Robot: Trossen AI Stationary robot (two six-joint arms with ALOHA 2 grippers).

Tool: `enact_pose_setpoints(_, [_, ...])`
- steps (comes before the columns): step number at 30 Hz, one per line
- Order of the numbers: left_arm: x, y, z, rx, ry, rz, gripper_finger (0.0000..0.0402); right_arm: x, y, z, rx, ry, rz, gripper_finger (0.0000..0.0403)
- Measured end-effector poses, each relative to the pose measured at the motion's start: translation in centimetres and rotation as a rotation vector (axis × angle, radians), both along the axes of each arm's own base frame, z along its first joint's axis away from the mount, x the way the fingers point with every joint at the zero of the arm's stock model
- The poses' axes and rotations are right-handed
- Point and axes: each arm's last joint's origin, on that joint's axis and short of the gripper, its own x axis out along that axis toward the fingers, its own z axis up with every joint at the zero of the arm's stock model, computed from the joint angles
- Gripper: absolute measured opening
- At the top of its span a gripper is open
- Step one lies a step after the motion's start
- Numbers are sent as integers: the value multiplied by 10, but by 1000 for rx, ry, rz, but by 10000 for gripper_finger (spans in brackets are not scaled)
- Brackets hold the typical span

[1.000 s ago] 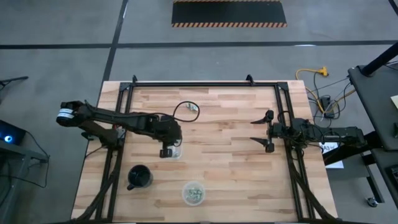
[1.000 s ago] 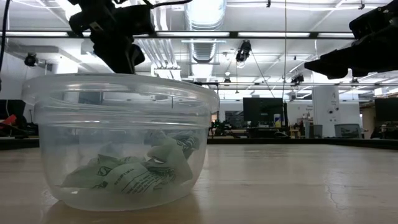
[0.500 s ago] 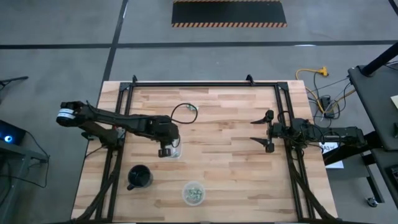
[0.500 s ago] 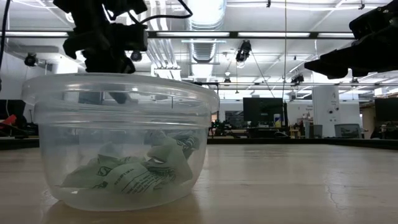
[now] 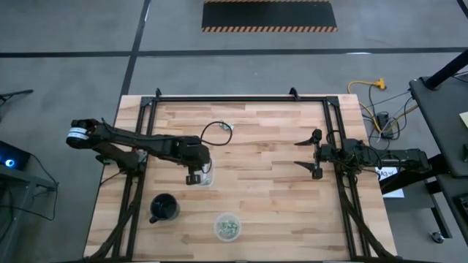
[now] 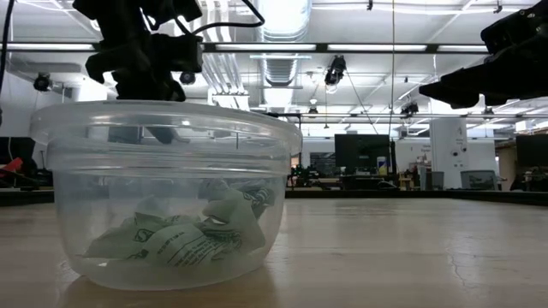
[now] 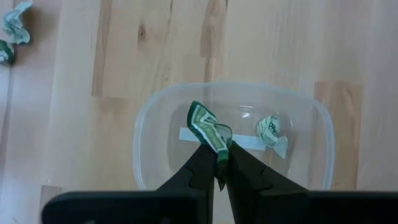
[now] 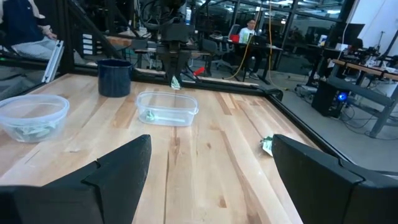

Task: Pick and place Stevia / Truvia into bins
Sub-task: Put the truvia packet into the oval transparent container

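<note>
While the left gripper [image 7: 217, 163] hangs over the squarish clear plastic bin [image 7: 233, 140], jaws clamped on a crumpled green-and-white sweetener packet [image 7: 208, 127], one packet [image 7: 270, 129] lies inside, several fill the round clear tub [image 5: 227, 226], and strays [image 5: 226, 127] remain far-side; the right gripper [image 5: 312, 157] waits, jaws apart.

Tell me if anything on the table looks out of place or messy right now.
Mostly tidy. A few packets lie loose on the bare wood outside the square bin, crumpled rather than flat. The left gripper holds one packet above that bin, which already has another inside. The right gripper waits open.
</note>
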Motion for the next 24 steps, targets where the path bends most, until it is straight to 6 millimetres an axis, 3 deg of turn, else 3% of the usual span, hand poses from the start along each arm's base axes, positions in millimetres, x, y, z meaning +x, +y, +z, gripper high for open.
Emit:
enact_pose_setpoints(6, [0, 1, 1, 9, -4, 7, 69, 0, 0, 0, 0, 0, 0, 325])
enact_pose_setpoints(16, [0, 0, 1, 0, -4, 1, 216, 0, 0, 0, 0, 0, 0, 325])
enact_pose_setpoints(24, [5, 0, 3, -9, -62, 36, 249, 0, 0, 0, 0, 0, 0, 324])
